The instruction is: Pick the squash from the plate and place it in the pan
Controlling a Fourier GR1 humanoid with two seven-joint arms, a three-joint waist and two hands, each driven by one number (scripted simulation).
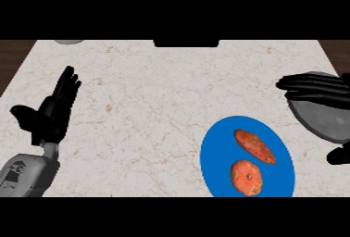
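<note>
A blue plate (219,157) lies on the marble counter at the lower right. Two orange items rest on it: a round, squat squash (246,177) near the front and a longer reddish vegetable (255,146) just behind it. To the right of the plate is a grey pan (321,120), cut off by the view's edge. My right hand (315,88) hovers over the pan's far side, fingers straight and pointing left, with its thumb showing lower down at the right edge. It holds nothing. My left hand (51,111) rests open at the far left, fingers up.
A grey round object (68,41) peeks in at the counter's back left edge. A black block (186,43) sits at the back centre. Dark wood shows beyond the counter's left and right back corners. Bare marble (150,115) stretches between the left hand and the plate.
</note>
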